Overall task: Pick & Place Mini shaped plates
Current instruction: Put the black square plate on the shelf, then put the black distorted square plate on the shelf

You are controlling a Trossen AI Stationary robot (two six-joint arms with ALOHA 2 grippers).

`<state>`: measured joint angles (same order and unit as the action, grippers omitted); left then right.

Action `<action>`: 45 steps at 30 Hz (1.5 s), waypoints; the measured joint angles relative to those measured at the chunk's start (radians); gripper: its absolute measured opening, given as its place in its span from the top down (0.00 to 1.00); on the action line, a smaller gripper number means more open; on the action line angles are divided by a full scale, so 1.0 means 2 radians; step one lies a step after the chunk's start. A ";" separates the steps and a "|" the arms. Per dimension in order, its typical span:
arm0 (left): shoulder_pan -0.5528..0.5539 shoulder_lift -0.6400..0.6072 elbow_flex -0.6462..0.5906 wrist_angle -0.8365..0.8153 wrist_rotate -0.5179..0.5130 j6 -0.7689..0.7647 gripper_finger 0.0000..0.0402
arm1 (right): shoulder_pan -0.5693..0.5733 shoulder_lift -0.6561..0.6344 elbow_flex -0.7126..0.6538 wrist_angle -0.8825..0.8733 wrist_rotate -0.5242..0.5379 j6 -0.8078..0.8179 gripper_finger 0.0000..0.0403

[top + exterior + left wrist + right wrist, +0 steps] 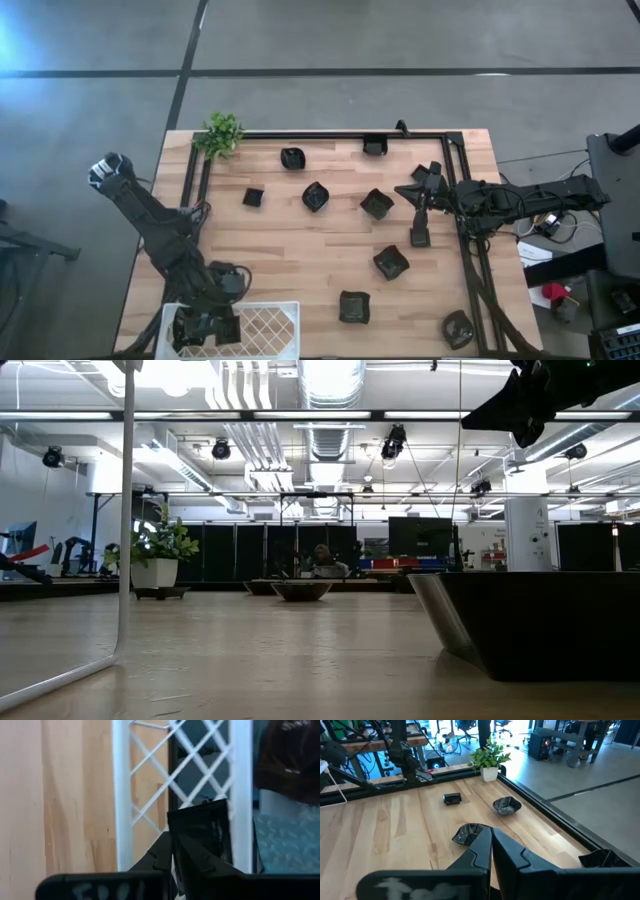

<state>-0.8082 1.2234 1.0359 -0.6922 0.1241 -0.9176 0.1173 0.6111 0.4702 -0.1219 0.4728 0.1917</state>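
High view: a light wooden table (300, 260) edged by a dark frame (330, 135), seen from straight above, with both dark arms over it
Mini shaped plates: glossy black dishes scattered across the boards, among them one near the frame's far rail at 12 o'clock (375, 146), one toward 11 o'clock (292, 158), a small square one at 10 o'clock (253, 197), two near the table's middle (316, 196) and (377, 204), two toward 5 o'clock (391, 263) and (353, 307), and one inside the frame at the 5 o'clock corner (458, 329)
Left gripper (205, 328): at 7 o'clock, over a white wire basket (270, 325) at the table's near edge
Left gripper's hold: fingers (200, 855) pinching a black plate (200, 822) by its rim, seen in the left wrist view against the basket's white lattice (200, 750)
Right gripper (420, 235): at 3 o'clock, just inside the frame's right rail, above the wood
Right gripper's fingers: pressed together with nothing between them, as the right wrist view shows (490, 847)
Right wrist view: a black dish just past the fingertips (467, 834), another farther off (506, 806), a small one beyond (452, 798)
Plant: a small green plant in a white pot (221, 133) at the 11 o'clock corner
Low view: a large dark dish (540, 622) close to the lens, a shallow one farther back (302, 591)
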 joint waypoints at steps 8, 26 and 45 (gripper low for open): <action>0.003 -0.019 0.010 0.000 -0.003 0.041 0.94 | 0.000 0.000 0.000 0.000 0.000 0.000 0.97; 0.004 -0.046 0.021 -0.075 -0.495 0.060 0.94 | 0.000 0.000 0.000 0.000 -0.001 0.000 0.97; 0.012 0.016 0.019 -0.068 -0.709 0.004 0.94 | -0.070 0.075 0.000 -0.019 -0.004 0.102 0.97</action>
<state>-0.7835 1.2561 1.0748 -0.8275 -1.2939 -0.9101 -0.0219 0.7619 0.4710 -0.1599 0.4650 0.3960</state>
